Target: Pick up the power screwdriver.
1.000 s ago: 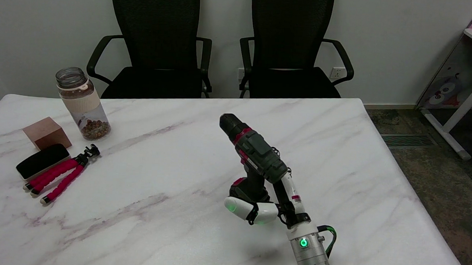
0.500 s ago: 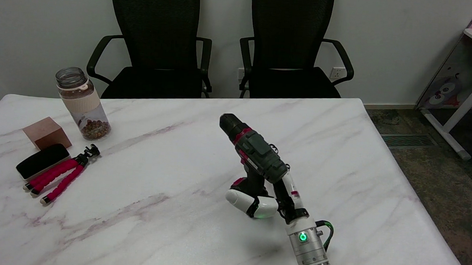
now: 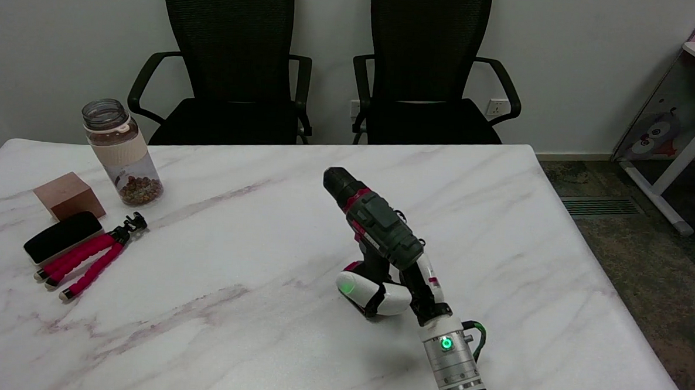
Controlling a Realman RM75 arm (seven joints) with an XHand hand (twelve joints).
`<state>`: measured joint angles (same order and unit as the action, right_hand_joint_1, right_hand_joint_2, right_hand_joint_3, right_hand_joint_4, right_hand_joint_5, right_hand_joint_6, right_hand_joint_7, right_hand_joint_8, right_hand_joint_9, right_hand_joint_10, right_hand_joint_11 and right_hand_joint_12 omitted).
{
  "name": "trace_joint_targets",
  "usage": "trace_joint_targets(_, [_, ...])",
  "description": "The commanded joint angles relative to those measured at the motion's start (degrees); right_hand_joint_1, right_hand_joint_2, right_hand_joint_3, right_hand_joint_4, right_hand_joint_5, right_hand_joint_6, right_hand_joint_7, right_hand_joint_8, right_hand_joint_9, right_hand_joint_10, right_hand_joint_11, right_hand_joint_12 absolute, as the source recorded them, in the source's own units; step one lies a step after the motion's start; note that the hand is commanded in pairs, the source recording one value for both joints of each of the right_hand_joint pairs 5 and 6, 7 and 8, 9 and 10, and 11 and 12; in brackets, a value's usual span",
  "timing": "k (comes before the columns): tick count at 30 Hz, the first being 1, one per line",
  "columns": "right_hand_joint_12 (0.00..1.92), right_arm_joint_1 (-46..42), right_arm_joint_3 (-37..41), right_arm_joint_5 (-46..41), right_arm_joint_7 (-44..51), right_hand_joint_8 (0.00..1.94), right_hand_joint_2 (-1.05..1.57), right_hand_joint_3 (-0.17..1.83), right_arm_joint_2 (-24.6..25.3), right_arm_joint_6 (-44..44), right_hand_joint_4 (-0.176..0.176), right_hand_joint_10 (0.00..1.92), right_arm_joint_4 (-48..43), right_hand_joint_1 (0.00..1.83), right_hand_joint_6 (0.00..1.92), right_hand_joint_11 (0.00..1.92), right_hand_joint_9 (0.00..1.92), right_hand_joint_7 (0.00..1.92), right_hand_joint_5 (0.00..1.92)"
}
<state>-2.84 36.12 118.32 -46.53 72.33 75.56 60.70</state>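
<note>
The power screwdriver (image 3: 375,222) stands upright mid-table, dark green and black with red trim, its chuck pointing up-left. My right hand (image 3: 387,290) reaches in from the lower right, just behind and under the tool's body. One white finger (image 3: 358,286) curves in front of the foot of the handle, and the other fingers are hidden behind the tool. The tool stands still on the table (image 3: 230,330). Whether the finger touches the handle cannot be made out.
At the far left stand a jar with brown bits (image 3: 120,153), a brown block (image 3: 69,196), a black case (image 3: 63,236) and a pink-legged mini tripod (image 3: 89,260). Two black office chairs (image 3: 429,69) are behind the table's far edge. The table's right edge is near my arm.
My right hand and forearm have moved forward and up-left, bringing the curved white finger closer around the foot of the handle. The screwdriver has not moved.
</note>
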Motion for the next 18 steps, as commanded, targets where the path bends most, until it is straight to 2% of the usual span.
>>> trace_joint_targets(1, [0.3,1.17,-0.35,-0.02,-6.92,0.0,0.25,0.55,0.19,-0.67,-0.128,0.17,-1.73,0.75,0.0,0.3,0.17,0.0,0.0])
trace_joint_targets(18, [0.44,1.35,-1.23,0.33,-9.81,0.0,0.26,0.57,0.27,-1.38,-0.118,0.31,-1.81,0.75,0.0,0.44,0.31,0.0,0.0])
